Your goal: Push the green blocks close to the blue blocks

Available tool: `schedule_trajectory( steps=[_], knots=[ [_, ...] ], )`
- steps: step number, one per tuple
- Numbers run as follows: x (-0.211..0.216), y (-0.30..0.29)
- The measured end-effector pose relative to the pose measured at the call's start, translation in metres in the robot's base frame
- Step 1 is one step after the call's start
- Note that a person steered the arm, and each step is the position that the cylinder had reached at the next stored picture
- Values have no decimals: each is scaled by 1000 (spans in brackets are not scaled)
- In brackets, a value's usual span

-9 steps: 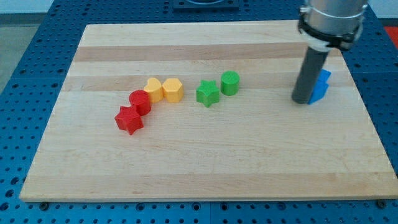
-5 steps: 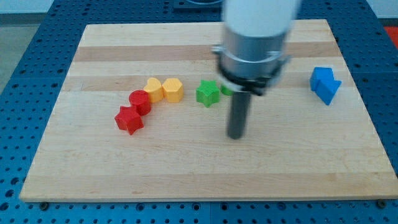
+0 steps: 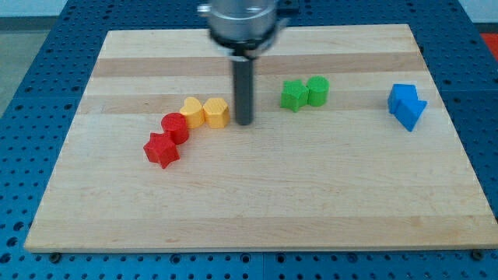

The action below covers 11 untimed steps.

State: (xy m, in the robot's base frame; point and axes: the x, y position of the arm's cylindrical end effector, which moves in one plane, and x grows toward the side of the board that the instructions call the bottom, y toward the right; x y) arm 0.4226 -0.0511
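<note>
A green star block (image 3: 293,95) and a green cylinder block (image 3: 317,90) stand touching each other on the wooden board (image 3: 257,202), right of the middle. Two blue blocks (image 3: 407,105) sit together near the view's right edge of the board, apart from the green ones. My tip (image 3: 243,122) rests on the board left of the green star block, just right of the yellow blocks.
Two yellow blocks (image 3: 205,113) sit side by side left of my tip. A red cylinder (image 3: 175,127) and a red star block (image 3: 162,149) lie lower left of them. The arm's body (image 3: 242,19) rises at the view's top.
My tip swept from the blue blocks leftward past the green blocks to beside the yellow ones. The two green blocks moved right and toward the view's top, closer to the blue blocks.
</note>
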Motion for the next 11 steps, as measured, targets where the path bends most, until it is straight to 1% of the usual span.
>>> schedule_trajectory(
  steps=[1, 2, 3, 4, 5, 6, 7, 8, 9, 10, 11],
  knots=[
    [-31, -35],
    [-71, -27],
    [-80, 36],
    [-56, 101],
    [-40, 140],
    [-28, 136],
    [-12, 106],
    [-10, 88],
    [0, 97],
    [0, 162],
    [3, 202]
  ],
)
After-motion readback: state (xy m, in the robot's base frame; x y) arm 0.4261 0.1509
